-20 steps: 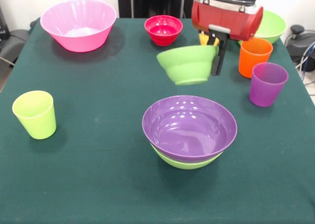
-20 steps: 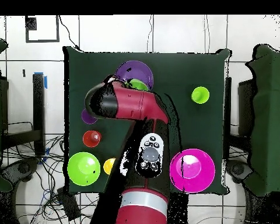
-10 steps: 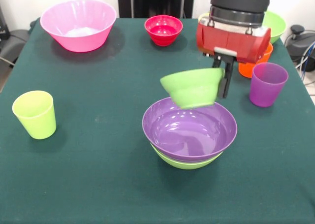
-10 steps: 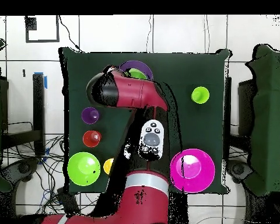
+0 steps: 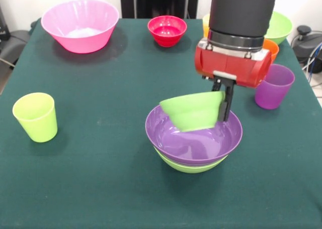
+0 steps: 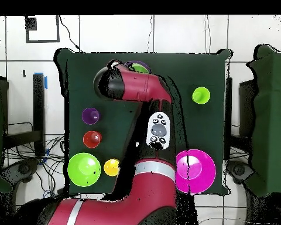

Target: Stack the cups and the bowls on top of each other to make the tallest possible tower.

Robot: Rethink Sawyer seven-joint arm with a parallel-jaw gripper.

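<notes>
My gripper is shut on the rim of a small lime green bowl. It holds the bowl tilted, with its lower part still above the wide purple bowl. The purple bowl is nested on another lime green bowl; this tower stands at the table's centre. A lime green cup stands alone at the left. The purple cup, orange cup and a sliver of the yellow cup stand at the right, partly behind the arm. In the overhead view the arm covers the tower and the gripper.
A large pink bowl sits at the far left and a small red bowl at the far middle. A large lime green bowl is at the far right corner. The overhead view shows the pink bowl and the lime green cup.
The gripper has carried the small lime green bowl from beside the orange cup toward the table's centre and lowered it to just above the purple bowl.
</notes>
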